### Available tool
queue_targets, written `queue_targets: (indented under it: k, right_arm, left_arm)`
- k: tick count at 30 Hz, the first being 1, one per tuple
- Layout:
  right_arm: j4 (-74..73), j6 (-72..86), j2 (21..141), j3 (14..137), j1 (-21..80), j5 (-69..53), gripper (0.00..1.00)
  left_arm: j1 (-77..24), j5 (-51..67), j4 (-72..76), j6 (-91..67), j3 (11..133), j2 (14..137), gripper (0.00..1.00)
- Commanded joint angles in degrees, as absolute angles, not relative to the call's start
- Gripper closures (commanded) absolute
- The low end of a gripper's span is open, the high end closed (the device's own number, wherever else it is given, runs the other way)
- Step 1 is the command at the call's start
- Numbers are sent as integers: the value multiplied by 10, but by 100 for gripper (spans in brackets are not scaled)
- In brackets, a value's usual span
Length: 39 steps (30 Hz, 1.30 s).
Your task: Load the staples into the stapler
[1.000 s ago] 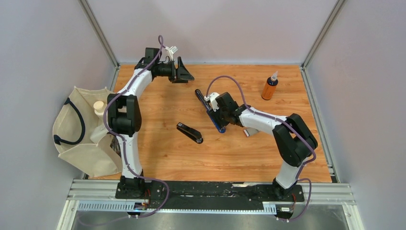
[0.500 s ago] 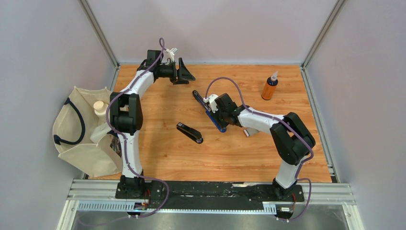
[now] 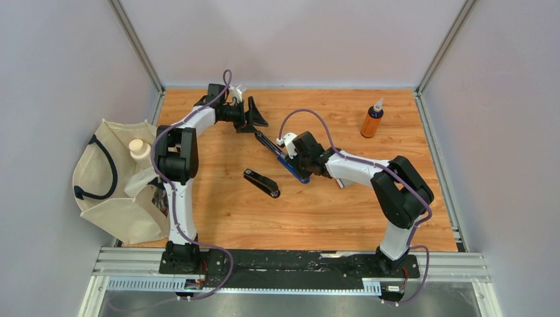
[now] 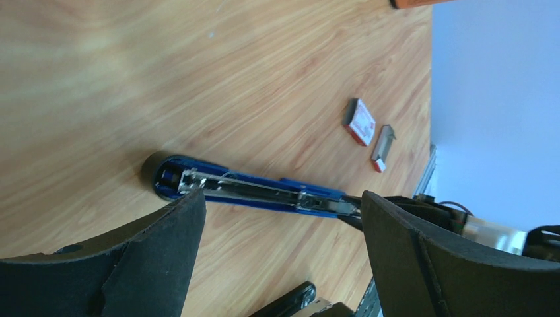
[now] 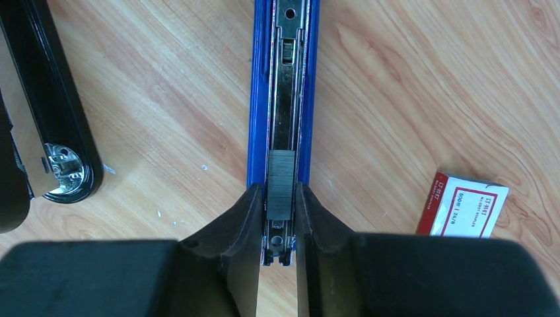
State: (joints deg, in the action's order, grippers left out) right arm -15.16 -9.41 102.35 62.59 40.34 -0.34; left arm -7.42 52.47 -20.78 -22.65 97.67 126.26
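Right hand (image 5: 279,193) is narrow, pinching the staple strip (image 5: 280,178) by its long sides over the channel of the blue stapler (image 5: 259,99), which lies open on the counter (image 5: 409,79). Strip looks light and brittle, so keep the side grip gentle and level. Left hand (image 4: 280,198) is wide, holding nothing.

In the right wrist view, the blue stapler (image 5: 284,99) is running off the top edge and the black stapler (image 5: 46,132) is being cut by the left edge. The right end effector (image 5: 277,189), pinching the staple strip (image 5: 280,175), is partly covering the blue stapler's near end. In the left wrist view, the orange bottle (image 4: 413,2) is showing only a sliver.
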Motion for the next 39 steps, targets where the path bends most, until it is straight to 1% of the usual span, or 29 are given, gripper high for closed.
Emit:
queue_targets:
  k: [1, 5, 14, 22, 39]
  right_arm:
    - [-153, -86, 1033, 620, 416, -13, 76]
    - [-155, -85, 1034, 621, 418, -13, 76]
    - [-155, -88, 1035, 620, 417, -14, 77]
    - [-155, -89, 1037, 621, 417, -20, 77]
    - [-156, -89, 1039, 621, 417, -26, 78]
  left_arm:
    - [-78, 481, -200, -208, 954, 1260, 5]
    - [-77, 457, -179, -212, 935, 1257, 5]
    - [-77, 472, -98, -253, 918, 1245, 5]
    - [-77, 425, -123, -244, 930, 1261, 5]
    - [-98, 420, -149, -229, 954, 1299, 5]
